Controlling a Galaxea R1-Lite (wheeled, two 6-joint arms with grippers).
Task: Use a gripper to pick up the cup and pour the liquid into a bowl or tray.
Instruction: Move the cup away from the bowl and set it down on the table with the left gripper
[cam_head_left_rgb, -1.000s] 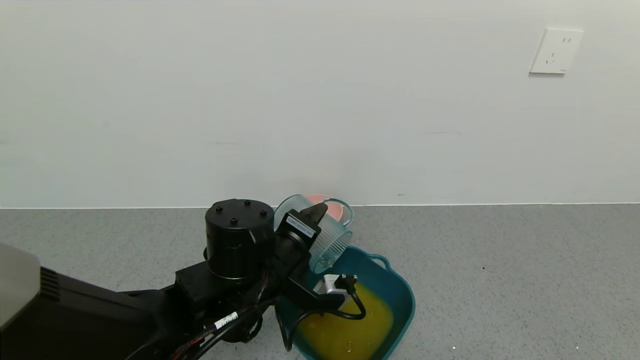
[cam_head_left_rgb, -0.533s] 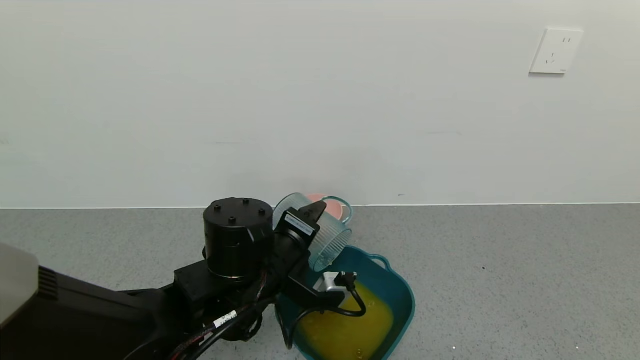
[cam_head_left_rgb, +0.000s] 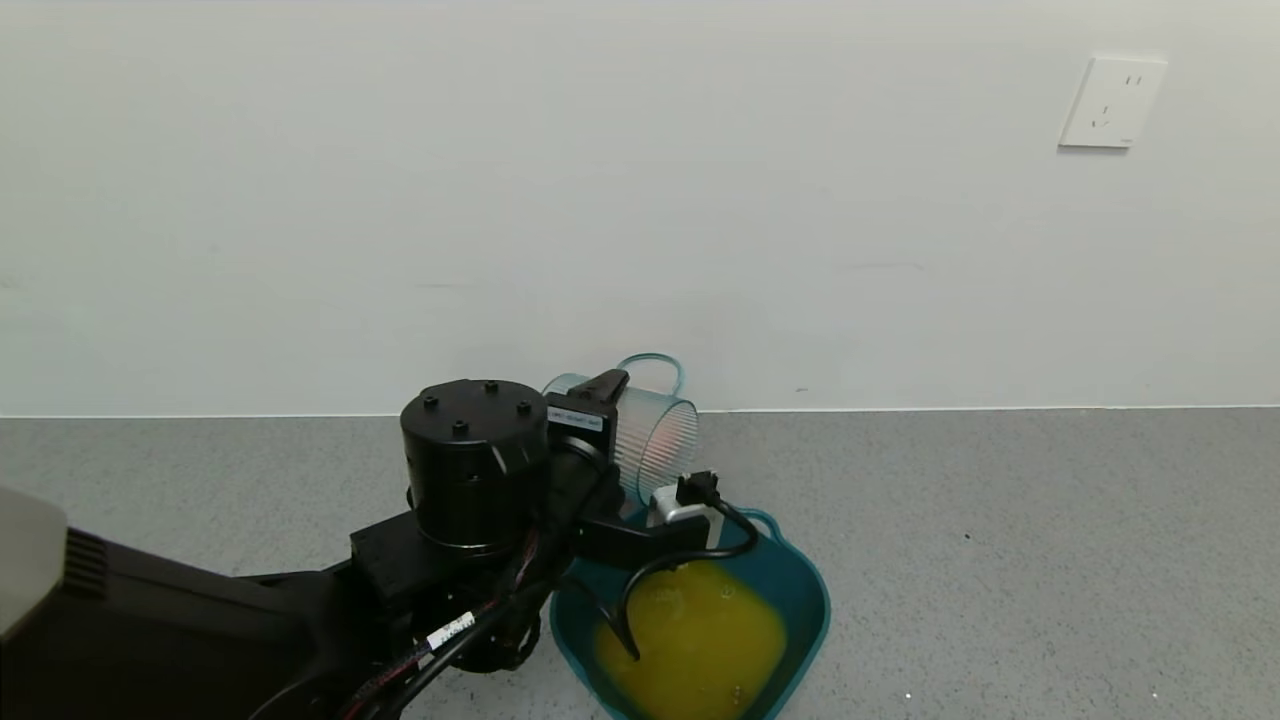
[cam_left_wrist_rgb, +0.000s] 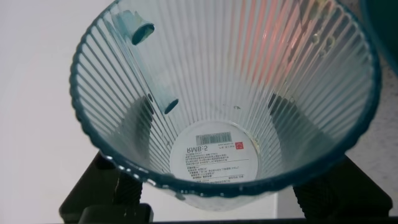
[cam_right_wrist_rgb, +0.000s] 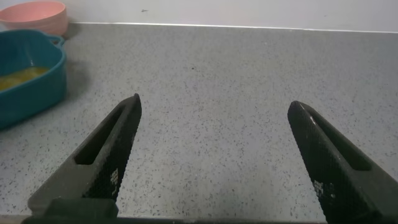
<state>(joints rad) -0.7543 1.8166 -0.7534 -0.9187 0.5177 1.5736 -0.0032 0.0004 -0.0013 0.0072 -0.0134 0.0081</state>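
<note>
One pink bowl (cam_right_wrist_rgb: 34, 15), seen through the clear cup in the head view

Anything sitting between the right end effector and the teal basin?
Nothing: the right wrist view shows only bare grey floor between the open right end effector and the teal basin.

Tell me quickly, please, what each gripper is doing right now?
Left gripper: shut on the cup, held above the teal basin.
Right gripper: open, holding nothing, over bare floor.
</note>
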